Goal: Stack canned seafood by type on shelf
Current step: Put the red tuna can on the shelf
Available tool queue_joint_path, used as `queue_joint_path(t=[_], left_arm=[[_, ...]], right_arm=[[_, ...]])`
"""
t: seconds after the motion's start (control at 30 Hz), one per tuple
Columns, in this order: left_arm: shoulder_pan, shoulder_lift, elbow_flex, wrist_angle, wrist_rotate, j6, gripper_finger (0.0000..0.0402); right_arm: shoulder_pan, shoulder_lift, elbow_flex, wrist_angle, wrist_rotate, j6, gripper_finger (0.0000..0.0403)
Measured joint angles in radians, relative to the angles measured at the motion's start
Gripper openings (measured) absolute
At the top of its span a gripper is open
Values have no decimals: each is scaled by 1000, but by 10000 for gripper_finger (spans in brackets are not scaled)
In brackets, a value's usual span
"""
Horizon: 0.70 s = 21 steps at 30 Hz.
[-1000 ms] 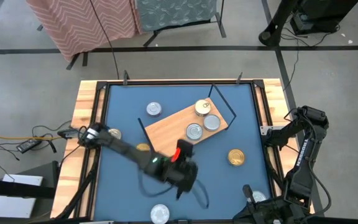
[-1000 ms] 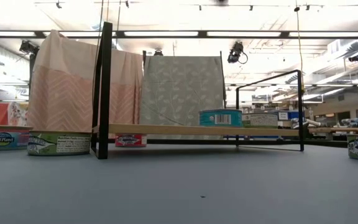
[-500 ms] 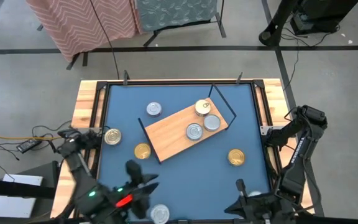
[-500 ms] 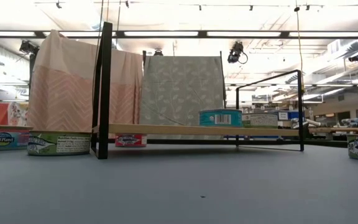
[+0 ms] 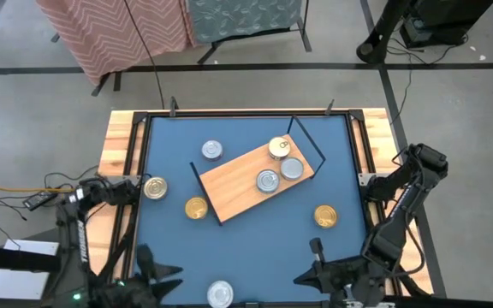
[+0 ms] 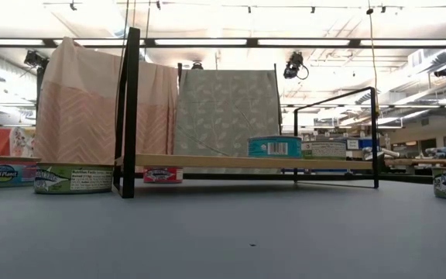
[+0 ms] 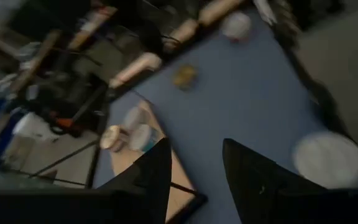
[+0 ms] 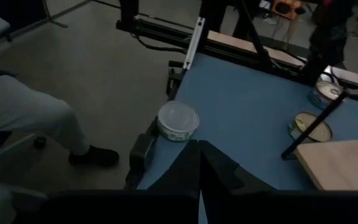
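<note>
A wooden shelf (image 5: 248, 175) lies slanted in the middle of the blue table (image 5: 332, 150). Three tins (image 5: 279, 163) sit on its right part. Six more tins lie around it. Both arms wait at the near edge.

left wrist view: blurred | silver can (image 5: 220, 294): cut off, perhaps unlabelled

Your left arm (image 5: 80, 248) is pulled right back from mid-table beside the shelf (image 5: 255, 177) to the near left corner, folded along the table's left edge. Left gripper (image 5: 154, 269) now sits near the front rim, fingers narrower than a second ago. Right gripper (image 5: 315, 257) has edged further onto the table.
</note>
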<state>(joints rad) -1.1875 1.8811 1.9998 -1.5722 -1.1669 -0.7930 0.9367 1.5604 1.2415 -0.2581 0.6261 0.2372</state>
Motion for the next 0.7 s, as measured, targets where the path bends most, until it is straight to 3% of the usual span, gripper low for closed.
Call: queue_joint_path(t=[0.13,0.37,0.53,0.63,0.7], left_arm=[[-26,-64,-249,82,-143,-250,147],[-22,-170,-669,533,-148,-361,147],[-3,-235,-882,1030,-92,-194,147],[35,-254,-1002,1462,62,33,147],[76,-253,-1092,1821,229,209,147]], right_arm=[[-27,0,0,44,-55,-32,11],[-46,0,0,78,-81,-80,11],[-60,0,0,87,-134,-80,11],[-64,0,0,91,-145,-81,11],[-69,0,0,94,-147,-85,11]])
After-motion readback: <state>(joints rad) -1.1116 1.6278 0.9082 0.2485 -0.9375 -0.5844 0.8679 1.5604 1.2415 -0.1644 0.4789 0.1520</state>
